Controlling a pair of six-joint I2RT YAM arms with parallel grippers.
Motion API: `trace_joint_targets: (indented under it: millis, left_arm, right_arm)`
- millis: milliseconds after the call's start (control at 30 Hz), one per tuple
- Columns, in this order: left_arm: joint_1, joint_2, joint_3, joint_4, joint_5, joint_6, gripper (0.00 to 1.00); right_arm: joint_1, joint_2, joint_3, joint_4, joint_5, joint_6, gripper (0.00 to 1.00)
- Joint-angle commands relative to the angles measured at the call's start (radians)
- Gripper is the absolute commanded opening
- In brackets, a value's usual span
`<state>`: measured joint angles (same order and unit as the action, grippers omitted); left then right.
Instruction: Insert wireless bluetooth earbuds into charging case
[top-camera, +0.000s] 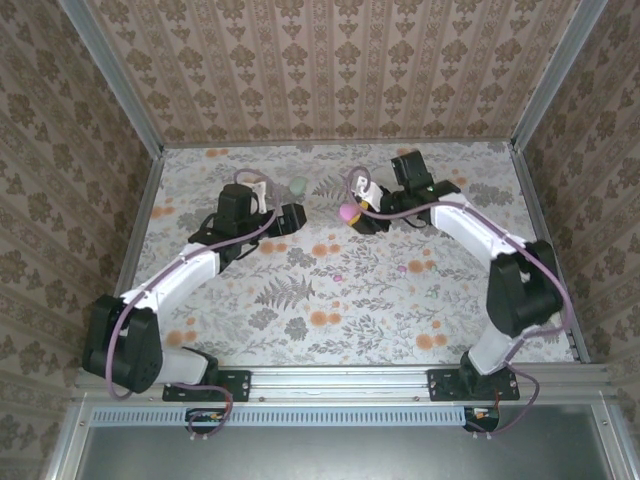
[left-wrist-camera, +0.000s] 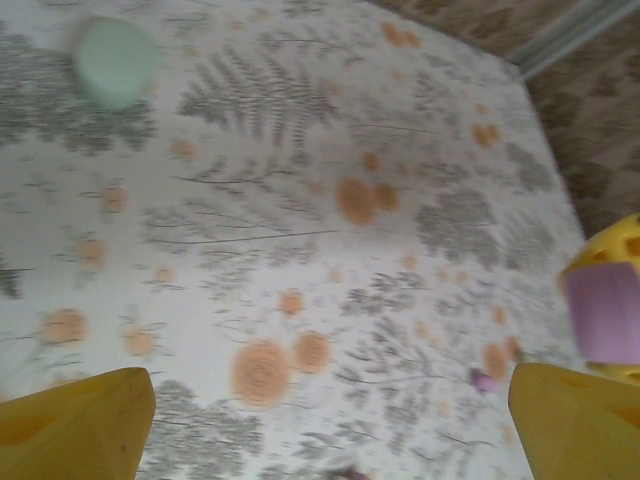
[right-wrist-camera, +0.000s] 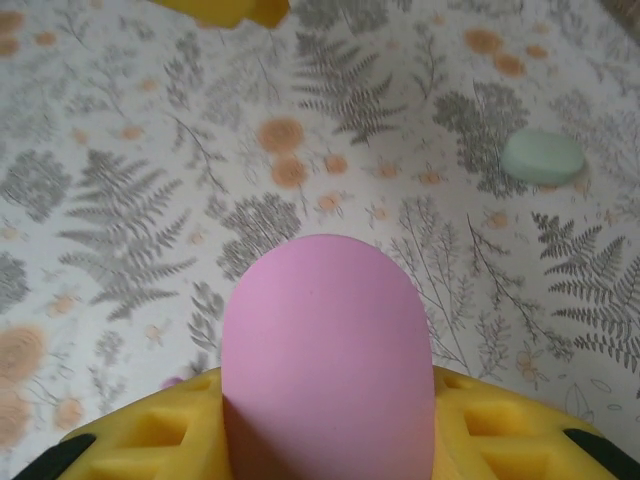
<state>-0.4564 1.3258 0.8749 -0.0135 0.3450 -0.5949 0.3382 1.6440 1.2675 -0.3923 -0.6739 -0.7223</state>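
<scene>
right gripper (top-camera: 352, 212): grasping smooth pink pebble-shaped case (right-wrist-camera: 328, 360) | left gripper (left-wrist-camera: 330, 410): released | tiny purple plastic earbud (left-wrist-camera: 485, 380): lower right of left wrist view, nearer right gripper

The pink case (right-wrist-camera: 328, 340) and the mint-green case (right-wrist-camera: 543, 157) are smooth matt plastic, the jaws of the right gripper (right-wrist-camera: 328, 425) matt yellow moulded plastic, the bench (top-camera: 290, 335) wears a flat, matt floral-printed covering, and the rail (top-camera: 340, 381) along its near edge is dull grey metal.
</scene>
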Motion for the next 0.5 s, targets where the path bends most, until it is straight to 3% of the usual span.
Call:
trace_joint_targets:
  millis: [0,200,467]
  left_arm:
    - [-0.060,-0.060,0.051,0.022,0.068,-0.080,0.93]
    - [-0.149,-0.098,0.037,0.076,0.063,-0.189,0.94]
    - [-0.218,-0.060,0.073,0.090,0.071,-0.232,0.89]
  right_arm:
    - [0.024,-0.107,-0.114,0.127,-0.038,0.084,0.35]
    - [0.060,-0.245,-0.231,0.229,-0.005,0.151,0.35]
    - [0.096,-0.350,-0.306,0.308,0.034,0.176,0.36]
